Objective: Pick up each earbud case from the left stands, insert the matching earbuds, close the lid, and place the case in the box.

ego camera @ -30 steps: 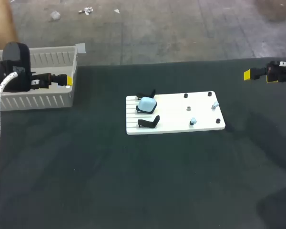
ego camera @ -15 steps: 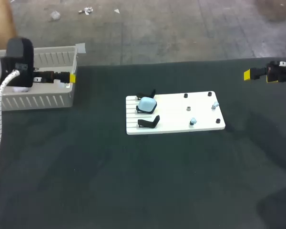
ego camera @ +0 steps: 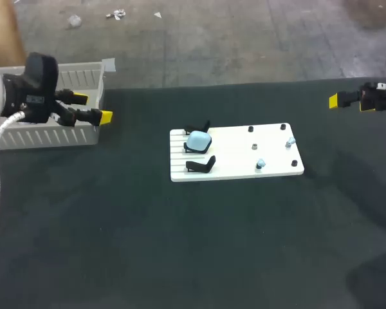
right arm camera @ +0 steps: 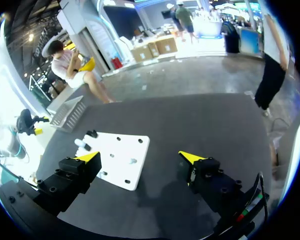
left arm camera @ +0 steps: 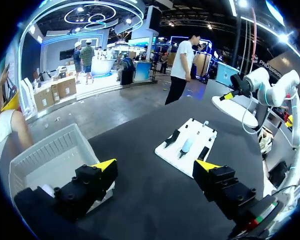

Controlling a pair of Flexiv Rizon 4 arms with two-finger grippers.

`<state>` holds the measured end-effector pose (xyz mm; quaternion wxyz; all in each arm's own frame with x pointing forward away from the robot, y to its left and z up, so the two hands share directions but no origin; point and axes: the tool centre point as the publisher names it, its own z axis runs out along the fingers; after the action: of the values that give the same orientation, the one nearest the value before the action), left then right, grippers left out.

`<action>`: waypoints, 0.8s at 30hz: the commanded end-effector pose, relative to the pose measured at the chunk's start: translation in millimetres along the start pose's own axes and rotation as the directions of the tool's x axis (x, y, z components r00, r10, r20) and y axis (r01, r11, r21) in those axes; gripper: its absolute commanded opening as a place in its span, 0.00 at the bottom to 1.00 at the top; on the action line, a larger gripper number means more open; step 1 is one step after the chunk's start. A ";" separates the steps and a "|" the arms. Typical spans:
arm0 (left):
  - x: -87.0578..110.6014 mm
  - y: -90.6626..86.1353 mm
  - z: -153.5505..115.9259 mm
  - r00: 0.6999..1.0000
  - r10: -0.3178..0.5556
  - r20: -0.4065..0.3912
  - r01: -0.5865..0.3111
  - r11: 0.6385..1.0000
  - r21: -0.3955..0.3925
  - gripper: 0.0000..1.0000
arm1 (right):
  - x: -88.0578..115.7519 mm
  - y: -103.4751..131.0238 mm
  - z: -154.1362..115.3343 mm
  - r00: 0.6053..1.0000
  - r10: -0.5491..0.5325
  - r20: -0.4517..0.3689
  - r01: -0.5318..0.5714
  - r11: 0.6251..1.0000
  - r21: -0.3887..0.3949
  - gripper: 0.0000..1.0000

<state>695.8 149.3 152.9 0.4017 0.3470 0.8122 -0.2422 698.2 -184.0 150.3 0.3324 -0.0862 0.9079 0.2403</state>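
Across the head view, the dark desk (ego camera: pixel 180 244) takes up most of the frame. The white slatted box (ego camera: pixel 48 136) sits at its far left edge. The white board (ego camera: pixel 241 166) lies near the desk's middle, well apart from the box.

My left arm (ego camera: pixel 6 96) comes in over the box. My left fingers (ego camera: pixel 93 107) hang at the box's right-hand corner, pointing toward the board, spread wide with nothing between them. The left wrist view agrees: yellow tips far apart, box just beside one finger, board ahead and well off.

My right arm (ego camera: pixel 381 96) is at the desk's far right edge. My right fingers (right arm camera: pixel 140 157) are also spread wide and hold nothing. The board lies ahead of them on the desk, well apart.

On the board's left side, three stands are in a row. The light blue earbud case (ego camera: pixel 198 141) sits on the middle one. There is a black stand behind it (ego camera: pixel 198 128) and another in front (ego camera: pixel 201 165).

On the board's right side there are two light blue earbuds (ego camera: pixel 260 165) (ego camera: pixel 289 141), two black bits (ego camera: pixel 251 129) (ego camera: pixel 282 127) along the far edge, and one pale bit (ego camera: pixel 254 146) between. They are too small to say more.
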 end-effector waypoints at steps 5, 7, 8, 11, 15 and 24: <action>3.0 -10.1 1.4 0.879 0.317 0.357 -0.439 0.832 0.340 1.00 | -0.2 -0.4 0.9 1.000 -0.001 0.000 0.001 1.000 -0.001 1.00; 3.0 -10.1 1.4 0.879 0.317 0.357 -0.439 0.832 0.340 1.00 | -0.2 -0.4 0.9 1.000 -0.001 0.000 0.001 1.000 -0.001 1.00; 3.0 -10.1 1.4 0.879 0.317 0.357 -0.439 0.832 0.340 1.00 | -0.2 -0.4 0.9 1.000 -0.001 0.000 0.001 1.000 -0.001 1.00; 3.0 -10.1 1.4 0.879 0.317 0.357 -0.439 0.832 0.340 1.00 | -0.2 -0.4 0.9 1.000 -0.001 0.000 0.001 1.000 -0.001 1.00; 3.0 -10.1 1.4 0.879 0.317 0.357 -0.439 0.832 0.340 1.00 | -0.2 -0.4 0.9 1.000 -0.001 0.000 0.001 1.000 -0.001 1.00; 4.8 -19.7 9.3 0.885 0.329 0.329 -0.438 0.825 0.356 1.00 | -0.2 -0.4 0.9 1.000 -0.001 0.000 0.001 1.000 -0.001 1.00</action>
<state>683.6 139.8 152.9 0.4489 0.5531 0.6034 -0.3584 698.2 -184.0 150.3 0.3324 -0.0862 0.9079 0.2403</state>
